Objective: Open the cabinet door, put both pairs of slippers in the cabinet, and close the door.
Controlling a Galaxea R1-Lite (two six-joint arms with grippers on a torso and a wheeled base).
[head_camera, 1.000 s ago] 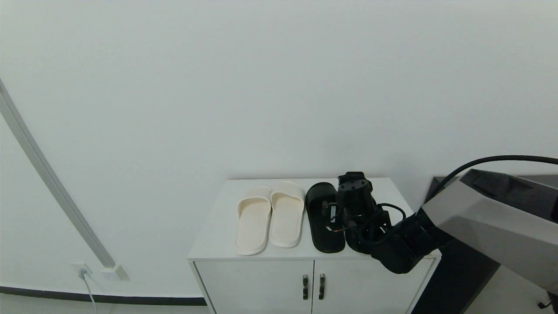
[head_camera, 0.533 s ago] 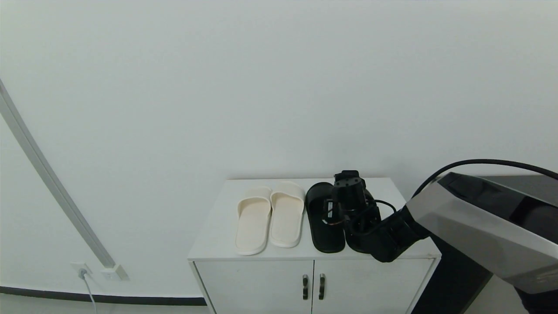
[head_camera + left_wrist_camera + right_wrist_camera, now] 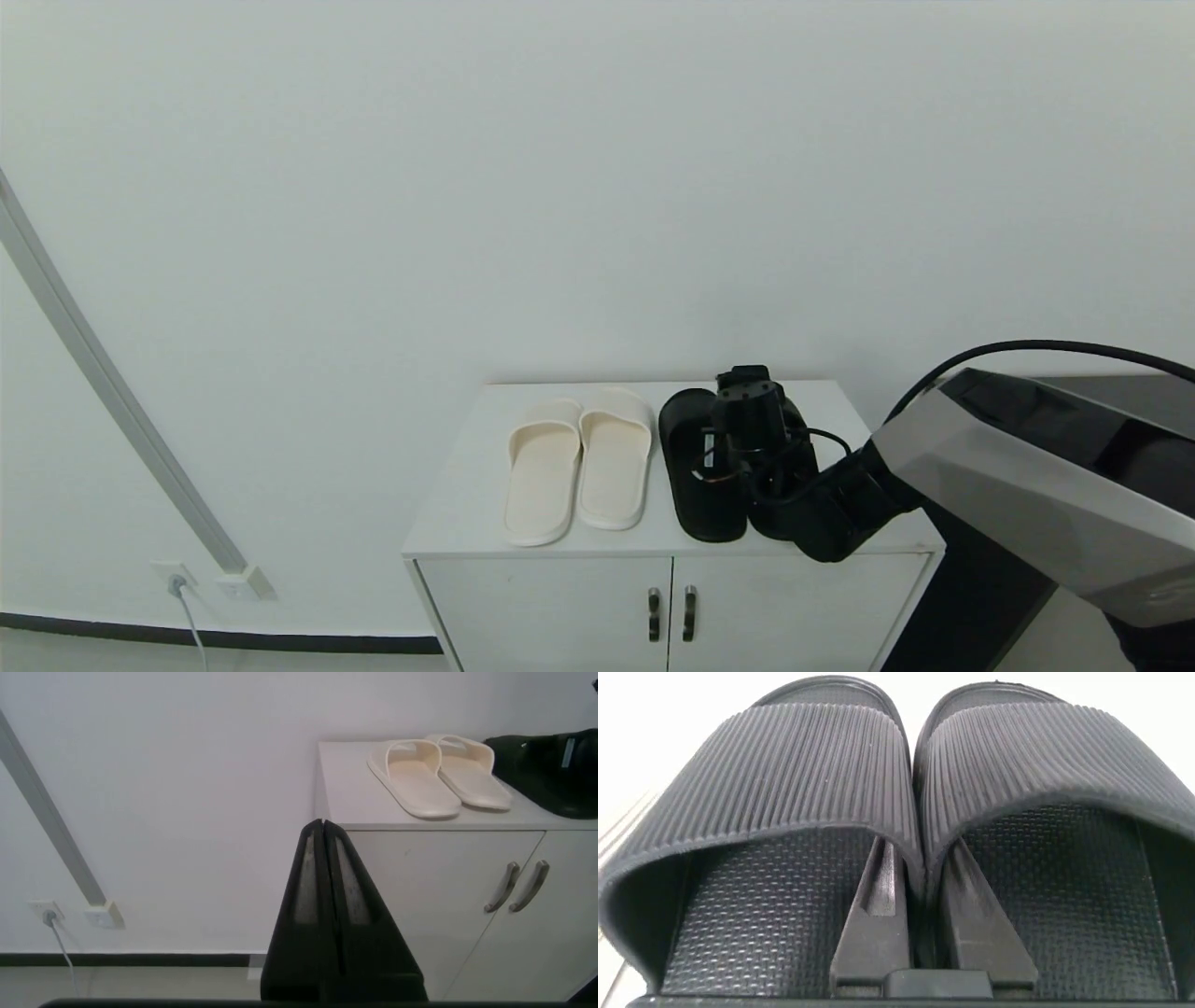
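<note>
Right jaws seemingly astride black slippers [image 3: 814,777]

white wall [image 3: 597,187] | slanted trunking [image 3: 103,373] (ends by socket [image 3: 171,571]); cable [image 3: 191,625] plugged in | dark skirting [image 3: 280,642]

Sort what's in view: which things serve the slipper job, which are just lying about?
Job: black slippers, pinched by right gripper; cream slippers; cabinet, doors shut; door handles; left gripper, shut.
Lying about: wall socket; cable; wall trunking.
</note>
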